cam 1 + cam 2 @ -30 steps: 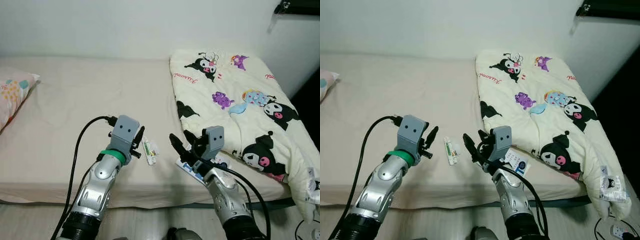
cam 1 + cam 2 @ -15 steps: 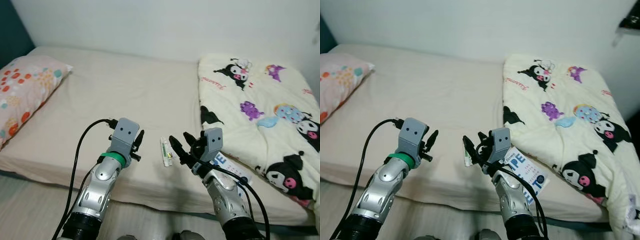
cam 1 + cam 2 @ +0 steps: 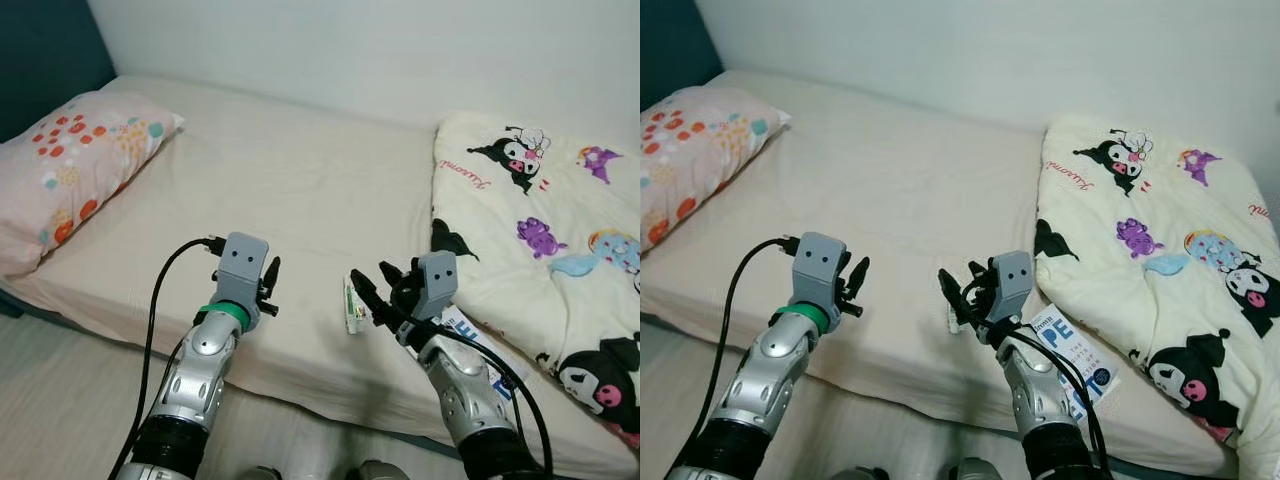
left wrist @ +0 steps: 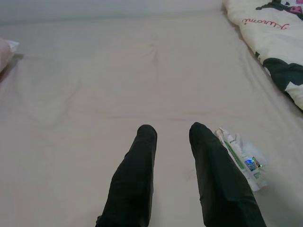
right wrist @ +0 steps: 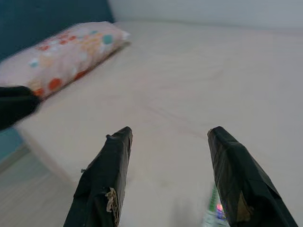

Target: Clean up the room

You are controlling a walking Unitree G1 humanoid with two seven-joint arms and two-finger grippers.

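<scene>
The step in hand looks like approaching litter on the bed (image 3: 250,190). A wrapper (image 3: 353,305) lies at lower centre, just beside the right tool (image 3: 374,291), whose fingers are spread wide and empty. The left tool (image 3: 268,285), fingers slightly apart, hovers to the wrapper's left. Next move: lower the right tool over the wrapper and pinch.

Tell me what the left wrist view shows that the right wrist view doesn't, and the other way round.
Left wrist view: the cartoon-print quilt at the far side, and the whole crinkled green-and-white wrapper lying beside the left pincer.

Right wrist view: the spotted pink pillow against a dark headboard, beyond the open right pincer.

Both: the beige mattress sheet, and the wrapper, though the right wrist view catches just its blurred end.
</scene>
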